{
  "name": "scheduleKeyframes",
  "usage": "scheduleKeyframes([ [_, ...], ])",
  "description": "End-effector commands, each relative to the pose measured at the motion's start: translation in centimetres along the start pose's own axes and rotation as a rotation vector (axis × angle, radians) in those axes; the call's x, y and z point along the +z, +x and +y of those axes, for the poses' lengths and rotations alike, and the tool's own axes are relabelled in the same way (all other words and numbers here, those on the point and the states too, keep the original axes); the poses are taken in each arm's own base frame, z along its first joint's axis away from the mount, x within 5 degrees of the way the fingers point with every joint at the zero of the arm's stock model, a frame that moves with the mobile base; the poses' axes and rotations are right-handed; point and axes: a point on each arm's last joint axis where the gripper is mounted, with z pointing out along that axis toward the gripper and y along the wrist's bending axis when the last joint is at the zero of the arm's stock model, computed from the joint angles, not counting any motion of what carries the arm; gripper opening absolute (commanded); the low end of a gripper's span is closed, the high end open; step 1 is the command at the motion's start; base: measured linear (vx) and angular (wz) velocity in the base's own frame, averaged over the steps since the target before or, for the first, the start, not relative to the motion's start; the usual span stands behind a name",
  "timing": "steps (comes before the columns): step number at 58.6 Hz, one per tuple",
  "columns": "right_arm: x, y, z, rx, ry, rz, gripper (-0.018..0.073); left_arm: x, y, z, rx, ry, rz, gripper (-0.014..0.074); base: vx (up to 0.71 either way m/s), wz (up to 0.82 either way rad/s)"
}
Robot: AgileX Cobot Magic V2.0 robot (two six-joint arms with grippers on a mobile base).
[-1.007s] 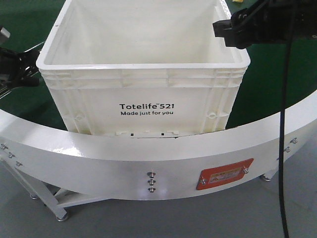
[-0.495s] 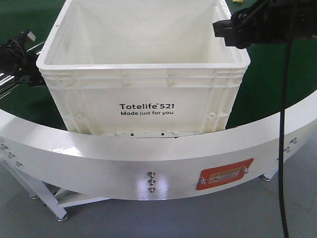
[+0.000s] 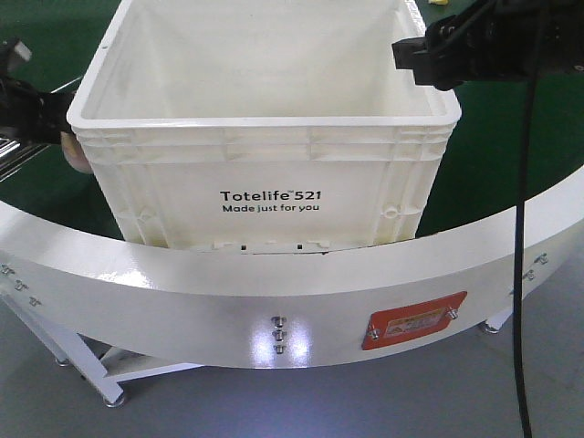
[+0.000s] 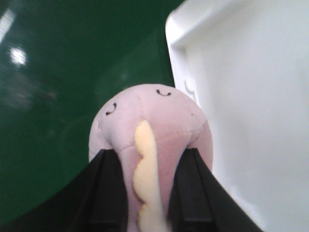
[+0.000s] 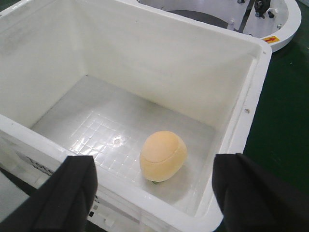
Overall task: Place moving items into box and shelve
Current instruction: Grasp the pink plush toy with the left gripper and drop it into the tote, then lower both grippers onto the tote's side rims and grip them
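A white Totelife crate (image 3: pixel 265 173) stands on the green surface. In the left wrist view my left gripper (image 4: pixel 147 193) is shut on a pink plush toy (image 4: pixel 149 121) with a yellow wavy stripe, held just outside the crate's left wall (image 4: pixel 251 96). In the front view the toy (image 3: pixel 75 155) peeks out beside the crate, under the left arm (image 3: pixel 23 91). My right gripper (image 5: pixel 152 193) is open and empty above the crate's right rim (image 5: pixel 145 205); it shows at the top right of the front view (image 3: pixel 429 59). An orange plush ball (image 5: pixel 163 155) lies on the crate floor.
A curved white rail (image 3: pixel 274 292) with a red label (image 3: pixel 415 319) runs in front of the crate. Green surface (image 4: pixel 58 96) lies left of the crate. A black cable (image 3: pixel 527 228) hangs down at the right.
My left arm has shifted beside the crate's left wall, and the pink toy now shows at the crate's left edge. The right arm has not moved.
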Motion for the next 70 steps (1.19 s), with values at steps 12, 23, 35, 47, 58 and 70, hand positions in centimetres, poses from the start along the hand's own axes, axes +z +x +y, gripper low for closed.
scheduleKeyframes([
  [12, -1.8, -1.6, -0.3, -0.001, 0.023, -0.125, 0.054, -13.0, -3.7, -8.6, 0.186, -0.05, -0.37, 0.0283, 0.0, 0.0],
  [23, -1.8, -1.6, -0.3, -0.001, 0.023, -0.125, 0.054, -16.0, -3.2, -15.7, 0.382, 0.003, -0.462, 0.0284, 0.0, 0.0],
  [35, -1.8, -1.6, -0.3, -0.001, 0.023, -0.125, 0.054, -13.3, -2.3, -21.6, 0.521, 0.124, -0.418, 0.0335, 0.0, 0.0],
  [47, -1.8, -1.6, -0.3, -0.014, 0.024, -0.125, 0.054, -11.1, -1.9, -24.2, 0.576, 0.173, -0.408, 0.0612, 0.0, 0.0],
  [58, -1.8, -1.6, -0.3, -0.02, 0.023, -0.115, 0.054, -11.0, -1.7, -24.6, 0.582, 0.176, -0.392, 0.0711, 0.0, 0.0],
  [70, -1.7, -2.0, -1.6, 0.102, 0.138, -0.092, 0.054, -11.5, -2.0, -23.2, 0.487, -0.002, -0.329, 0.0682, 0.0, 0.0],
])
